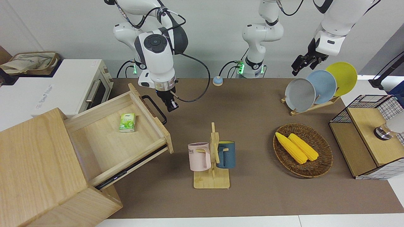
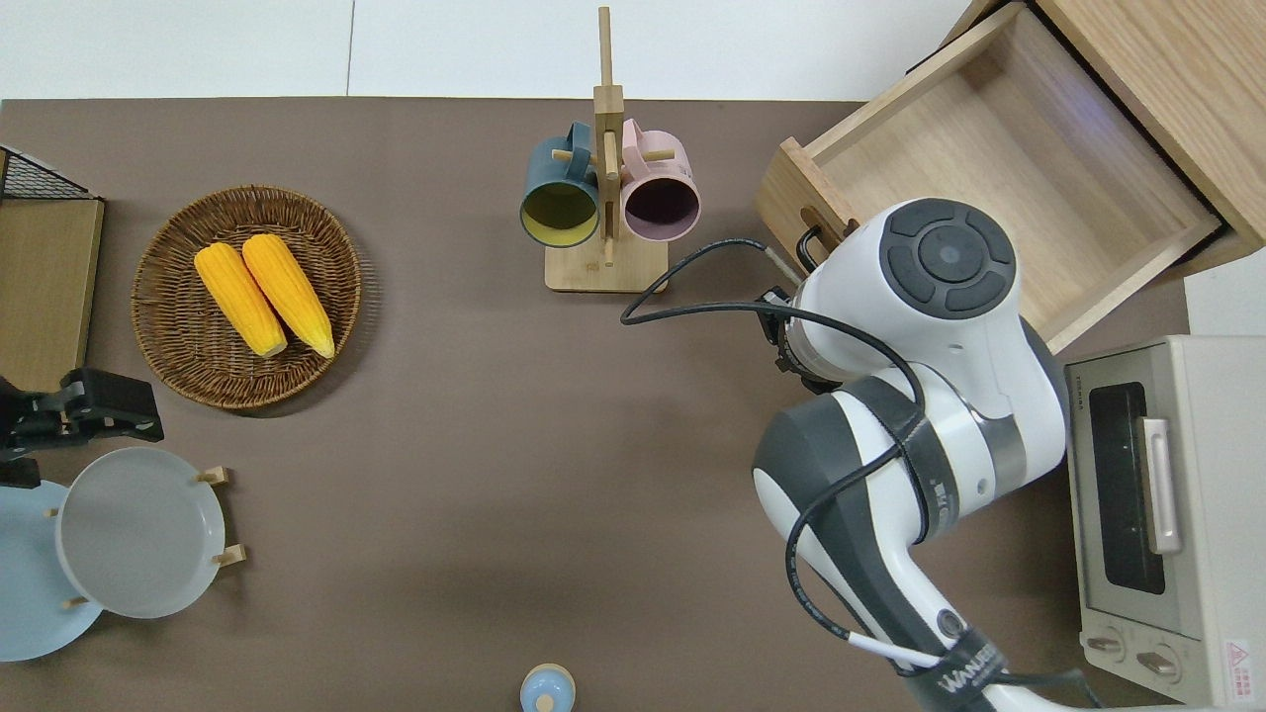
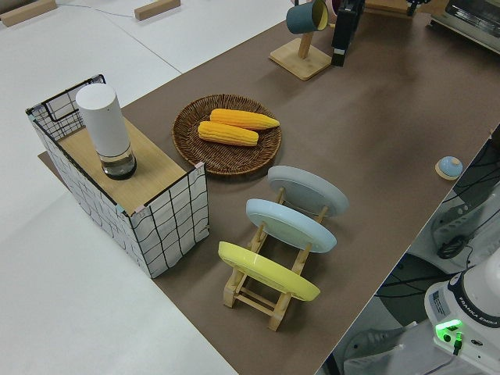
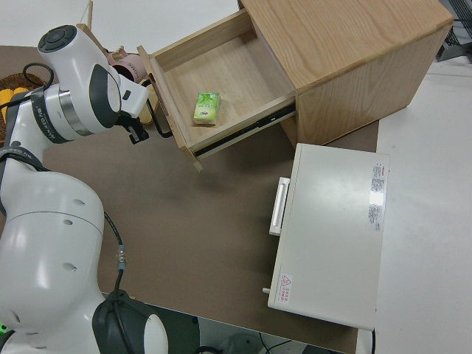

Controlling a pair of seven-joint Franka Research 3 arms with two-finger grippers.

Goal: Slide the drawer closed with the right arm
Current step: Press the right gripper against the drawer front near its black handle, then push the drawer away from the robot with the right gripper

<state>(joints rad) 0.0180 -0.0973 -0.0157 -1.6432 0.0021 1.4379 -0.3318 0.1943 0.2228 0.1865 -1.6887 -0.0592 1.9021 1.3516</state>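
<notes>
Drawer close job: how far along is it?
Done: nothing on the drawer itself; it stands pulled well out of the wooden box, a green packet lying inside. In hand: the right gripper is low beside the black bar handle, not visibly touching it or the drawer front. Left: make contact and push the drawer in. The left arm is parked.

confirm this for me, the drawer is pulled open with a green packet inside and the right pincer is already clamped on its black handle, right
Not quite. The drawer is open with the green packet inside, but the right pincer is not on the black handle; the front view shows it just beside the handle, apart from it.
</notes>
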